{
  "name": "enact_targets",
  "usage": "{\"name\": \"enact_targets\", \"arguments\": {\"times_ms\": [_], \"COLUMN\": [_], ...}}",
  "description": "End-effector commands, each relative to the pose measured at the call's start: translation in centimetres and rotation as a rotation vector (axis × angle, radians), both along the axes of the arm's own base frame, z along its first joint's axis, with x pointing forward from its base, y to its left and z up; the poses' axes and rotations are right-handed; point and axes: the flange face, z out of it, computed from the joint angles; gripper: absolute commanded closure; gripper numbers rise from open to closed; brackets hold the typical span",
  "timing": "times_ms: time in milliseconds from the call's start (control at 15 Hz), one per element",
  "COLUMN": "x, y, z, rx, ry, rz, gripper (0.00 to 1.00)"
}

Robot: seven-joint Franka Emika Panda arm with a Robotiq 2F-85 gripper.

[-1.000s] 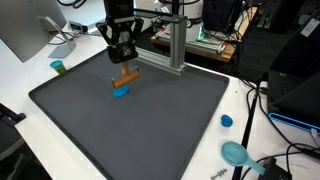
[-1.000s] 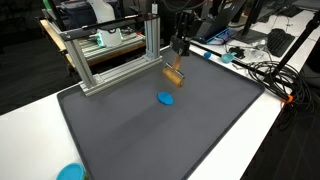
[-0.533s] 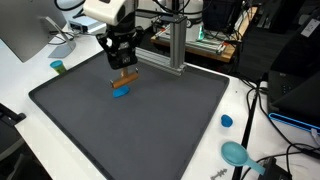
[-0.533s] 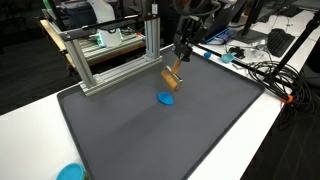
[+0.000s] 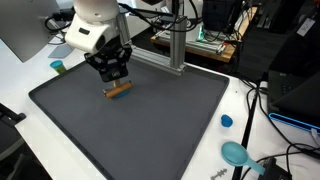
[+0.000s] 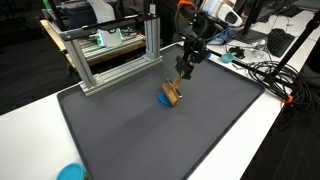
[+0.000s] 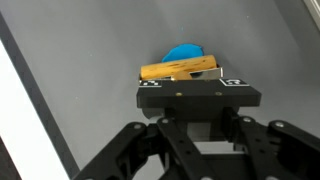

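Note:
My gripper (image 5: 114, 76) is shut on an orange wooden roller (image 5: 119, 89), held low over the dark grey mat (image 5: 150, 125). The same roller (image 6: 173, 95) sits right against a small blue piece (image 6: 164, 100) lying on the mat; I cannot tell whether they touch. In the wrist view the roller (image 7: 180, 69) lies crosswise just past my gripper (image 7: 197, 88), with the blue piece (image 7: 186, 52) showing behind it. In an exterior view the arm (image 5: 95, 25) and the roller partly hide the blue piece.
An aluminium frame (image 5: 172, 45) stands at the mat's far edge, also seen from the other side (image 6: 105, 55). A blue cap (image 5: 227, 121) and a teal scoop (image 5: 236, 153) lie on the white table beside cables. A green cup (image 5: 58, 67) stands off the mat.
The arm has come down with the orange roller, from above the blue piece to right beside it at mat level. The grip has not changed.

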Motion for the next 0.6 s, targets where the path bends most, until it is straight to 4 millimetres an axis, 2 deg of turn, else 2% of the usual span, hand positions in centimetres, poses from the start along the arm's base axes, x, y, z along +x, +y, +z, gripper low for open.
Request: {"name": "enact_targets", "arguments": {"times_ms": [0,267,533], "x": [0.1,-0.1,-0.3], "y": [-0.6,-0.5,-1.3], "z": [-0.4,-2.3,-4.7], "rx": [-0.012,0.008,0.015], "ry": [0.05,0.051,0.056], "rz": [-0.033,-0.034,-0.049], "gripper": [0.79,0.79,0.79]}}
